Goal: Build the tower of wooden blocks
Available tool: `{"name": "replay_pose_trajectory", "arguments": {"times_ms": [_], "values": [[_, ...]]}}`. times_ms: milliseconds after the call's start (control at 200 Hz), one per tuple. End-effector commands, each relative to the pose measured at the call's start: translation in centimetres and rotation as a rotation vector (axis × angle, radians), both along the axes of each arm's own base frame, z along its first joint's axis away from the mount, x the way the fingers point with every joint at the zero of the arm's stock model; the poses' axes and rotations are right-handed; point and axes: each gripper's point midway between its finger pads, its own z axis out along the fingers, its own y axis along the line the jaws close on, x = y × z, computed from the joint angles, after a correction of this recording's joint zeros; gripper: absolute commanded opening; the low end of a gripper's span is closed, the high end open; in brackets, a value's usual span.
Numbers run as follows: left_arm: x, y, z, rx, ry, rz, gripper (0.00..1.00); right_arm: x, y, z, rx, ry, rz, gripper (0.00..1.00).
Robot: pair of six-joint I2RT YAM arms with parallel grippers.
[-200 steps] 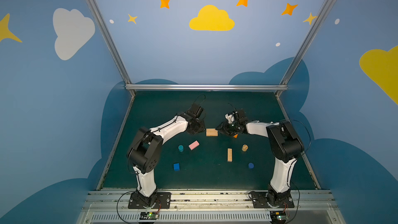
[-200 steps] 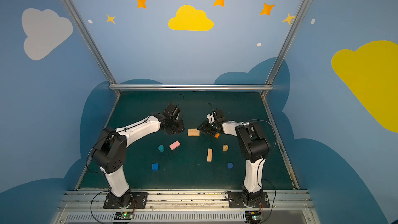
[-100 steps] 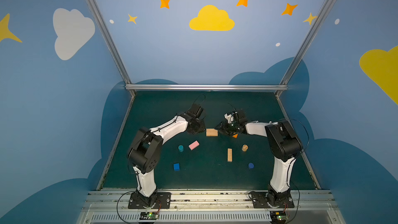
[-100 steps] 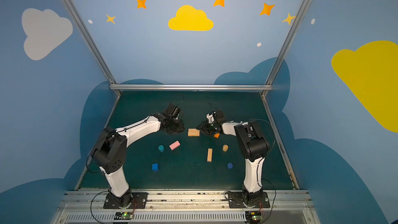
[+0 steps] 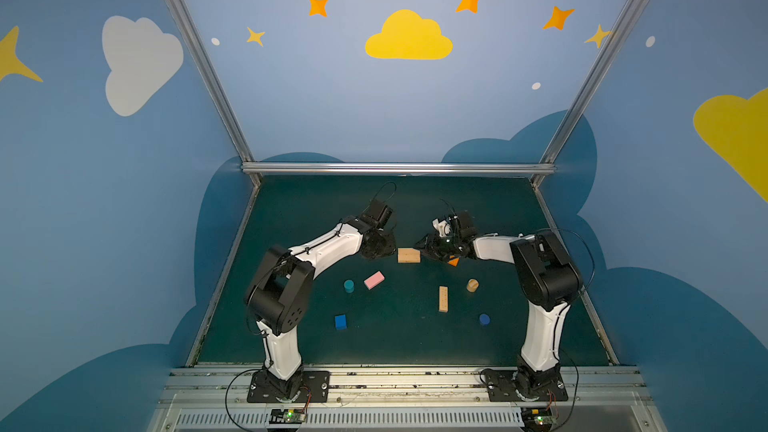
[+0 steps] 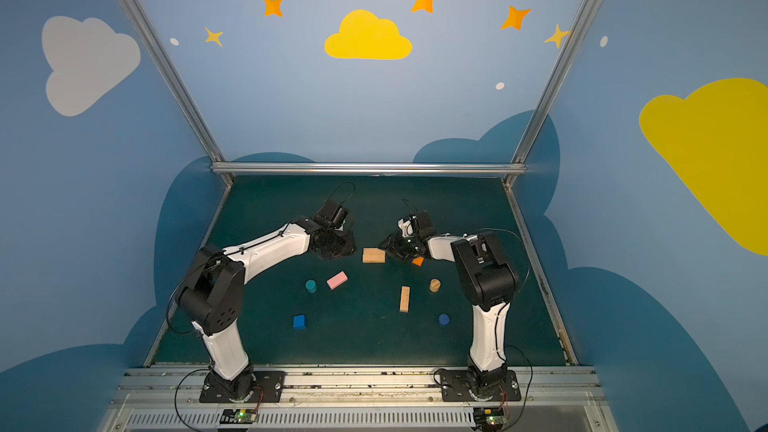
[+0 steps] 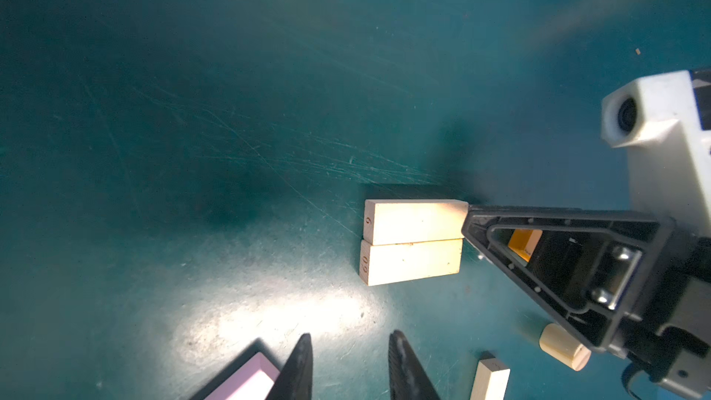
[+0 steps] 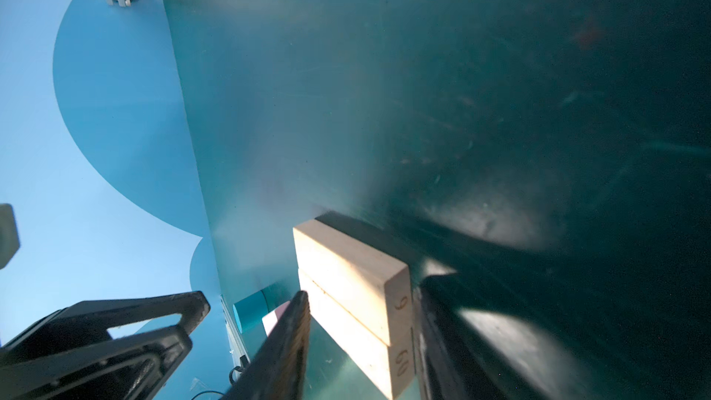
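Observation:
Two tan bars [image 5: 409, 255] lie side by side, touching, mid-table in both top views. In the right wrist view my right gripper [image 8: 363, 292] is open around their near end [image 8: 354, 278]: one finger [image 8: 429, 325] rests against the numbered end face, while the other finger [image 8: 292, 329] stands off the side. The orange bar [image 5: 453, 261] lies under that wrist. My left gripper [image 7: 350, 344] is open and empty, a short way from the bars' other end [image 7: 413, 242]. The pink bar [image 5: 374, 280] lies beside it.
Loose on the green mat [image 5: 415, 338]: a teal cylinder [image 5: 349, 285], a blue cube [image 5: 340, 321], a third tan bar [image 5: 443, 299], a tan cylinder [image 5: 472, 285] and a dark-blue cylinder [image 5: 484, 319]. An aluminium rail [image 5: 395, 168] and blue walls close the back and sides.

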Motion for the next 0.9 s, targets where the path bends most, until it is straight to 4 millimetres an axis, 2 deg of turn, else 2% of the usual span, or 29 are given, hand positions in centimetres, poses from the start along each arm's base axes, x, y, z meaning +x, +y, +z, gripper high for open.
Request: {"name": "replay_pose_trajectory", "arguments": {"times_ms": [0,476,716,896], "values": [[-0.1,0.3,0.0,0.012,0.007,-0.005,0.34,-0.2,0.4,-1.0,-0.008,0.023,0.007,0.45],[-0.1,0.3,0.0,0.011,0.007,-0.005,0.34,-0.3,0.6,-1.3,-0.011,0.03,0.009,0.45],[-0.2,0.4,0.1,0.014,0.007,-0.006,0.34,-0.4,0.0,-1.5,-0.033,0.032,-0.003,0.46],[-0.1,0.6,0.5,0.02,-0.003,-0.005,0.34,-0.2,-0.8,-1.0,-0.039,0.02,-0.024,0.51]]}}
